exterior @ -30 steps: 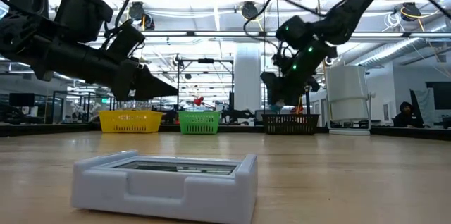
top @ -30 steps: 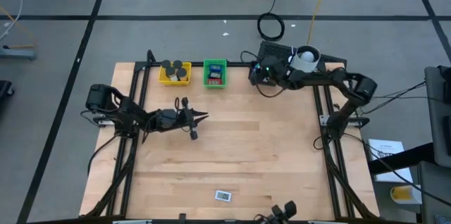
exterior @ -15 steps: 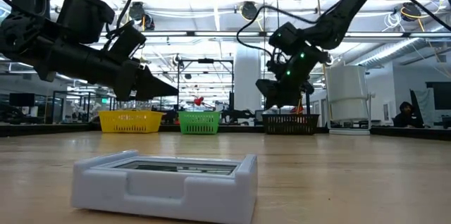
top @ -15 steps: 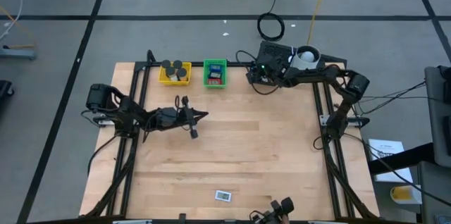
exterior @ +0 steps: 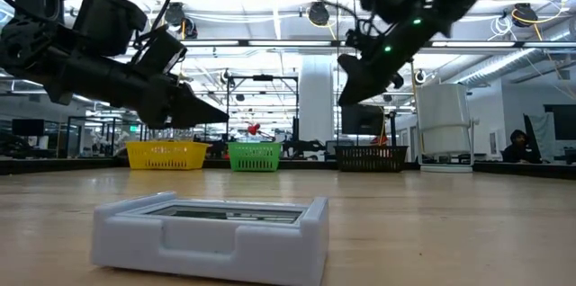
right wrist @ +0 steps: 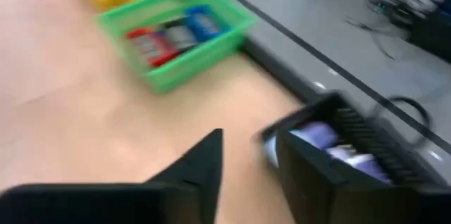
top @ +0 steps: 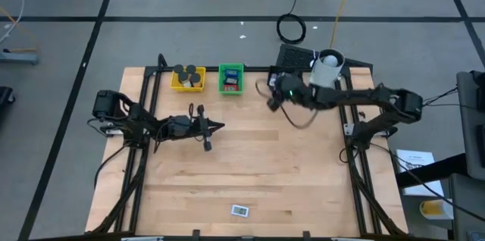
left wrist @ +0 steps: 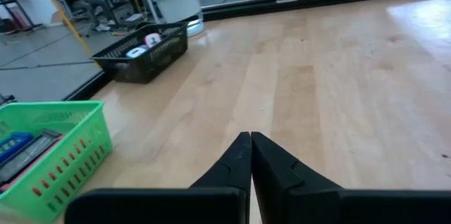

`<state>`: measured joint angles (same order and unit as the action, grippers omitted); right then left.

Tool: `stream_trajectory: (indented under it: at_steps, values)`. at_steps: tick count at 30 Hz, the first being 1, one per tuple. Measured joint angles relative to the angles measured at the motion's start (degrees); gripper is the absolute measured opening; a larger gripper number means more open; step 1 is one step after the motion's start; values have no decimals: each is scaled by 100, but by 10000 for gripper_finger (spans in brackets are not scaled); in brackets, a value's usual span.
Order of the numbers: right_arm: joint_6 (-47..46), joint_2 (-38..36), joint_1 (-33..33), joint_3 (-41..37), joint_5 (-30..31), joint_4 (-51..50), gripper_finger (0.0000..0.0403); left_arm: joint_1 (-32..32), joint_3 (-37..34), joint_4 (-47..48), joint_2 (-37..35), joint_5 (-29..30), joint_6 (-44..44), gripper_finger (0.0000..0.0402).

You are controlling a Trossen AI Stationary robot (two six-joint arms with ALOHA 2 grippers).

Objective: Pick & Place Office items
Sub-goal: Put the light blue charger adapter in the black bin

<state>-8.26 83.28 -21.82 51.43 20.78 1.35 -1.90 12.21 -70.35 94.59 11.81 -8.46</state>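
Black round rolls lie in the yellow tray. Red, grey and blue flat pieces lie in the green tray, and small purple and white bits in the black tray. A small white rectangular piece lies flat near the table's near edge, large in the low view's foreground. My right gripper is open and hangs in the air just near of the black tray, holding nothing that I can see. My left gripper is shut and empty, raised over the table's left half.
A white cup stands at the far edge, right of the black tray. The three trays sit in a row along the far edge. Bare wood lies between the arms and toward the near edge, apart from the white piece.
My right gripper has drawn back from over the black tray toward the table's near side and has risen; its arm has swung out to the right.
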Motion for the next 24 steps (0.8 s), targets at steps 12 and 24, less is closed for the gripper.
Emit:
stream_trajectory:
  at_steps: [12,24]
  values:
    - [-622,-310,1668,-1705,-248,2105,15,14,0,10,0,-342,89,5]
    - [-1348,-254,3178,-1135,1343,1065,11,10,2,43,0,-340,150,30]
